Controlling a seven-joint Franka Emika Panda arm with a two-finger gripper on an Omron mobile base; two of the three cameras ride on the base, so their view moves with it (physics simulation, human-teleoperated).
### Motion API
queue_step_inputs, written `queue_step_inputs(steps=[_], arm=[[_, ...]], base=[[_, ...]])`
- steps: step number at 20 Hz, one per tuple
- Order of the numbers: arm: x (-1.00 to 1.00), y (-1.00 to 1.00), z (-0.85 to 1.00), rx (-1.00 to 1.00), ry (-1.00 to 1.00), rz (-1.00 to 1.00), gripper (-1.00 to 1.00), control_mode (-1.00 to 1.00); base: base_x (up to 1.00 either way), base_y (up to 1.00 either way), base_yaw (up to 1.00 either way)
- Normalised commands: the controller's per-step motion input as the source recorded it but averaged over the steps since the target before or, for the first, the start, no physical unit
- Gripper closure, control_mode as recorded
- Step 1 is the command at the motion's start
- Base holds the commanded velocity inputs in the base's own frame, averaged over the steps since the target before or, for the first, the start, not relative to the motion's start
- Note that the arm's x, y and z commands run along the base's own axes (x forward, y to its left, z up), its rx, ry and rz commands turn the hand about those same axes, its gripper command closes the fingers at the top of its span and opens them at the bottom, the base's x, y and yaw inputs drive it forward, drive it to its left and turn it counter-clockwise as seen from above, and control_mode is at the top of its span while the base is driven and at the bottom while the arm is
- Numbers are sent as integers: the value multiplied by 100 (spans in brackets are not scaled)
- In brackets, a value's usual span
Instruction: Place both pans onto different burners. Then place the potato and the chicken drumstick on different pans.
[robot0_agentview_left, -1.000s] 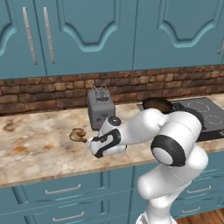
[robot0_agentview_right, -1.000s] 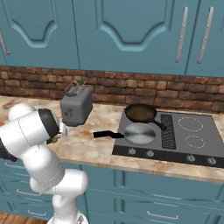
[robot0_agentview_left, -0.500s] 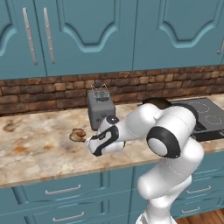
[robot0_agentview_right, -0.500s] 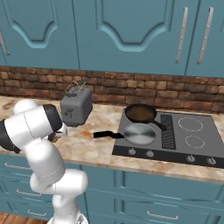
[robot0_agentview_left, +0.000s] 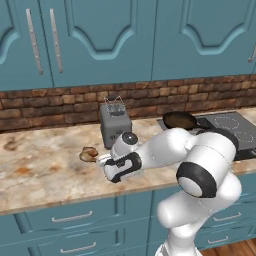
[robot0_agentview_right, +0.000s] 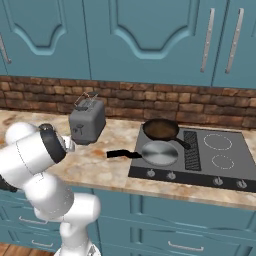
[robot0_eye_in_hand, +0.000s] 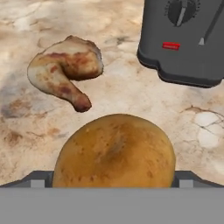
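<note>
**Both pans on burners, my hand now holding the potato**

The cooktop (robot0_agentview_right: 235, 172) carries both pans: the brown pan (robot0_agentview_right: 161, 130) at the back, the silver pan (robot0_agentview_right: 159, 153) in front of it, each on its own burner as far as I can tell. That part looks done. My arm has barely moved over the last second. My gripper (robot0_agentview_left: 102, 160) is closed on the potato, holding it. The potato (robot0_eye_in_hand: 114, 152) sits between my fingers. The drumstick (robot0_eye_in_hand: 64, 69) lies just beyond it on the counter. Food comes next, I judge, potato first.
</note>
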Motion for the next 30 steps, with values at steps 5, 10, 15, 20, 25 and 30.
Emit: queue_step_inputs(steps=[5,10,15,20,25,30], arm=[[-10,-18,39,0,-15,-3,100,-100],[0,-25,19,-5,-7,-4,100,-100],[0,-26,6,-7,-2,-8,100,-100],[0,-29,0,-4,0,-9,100,-100],[0,-39,6,-1,0,-10,100,-100],[0,-41,3,0,0,-10,100,-100]], base=[[0,0,0],[0,0,0],[0,0,0],[0,0,0],[0,0,0],[0,0,0]])
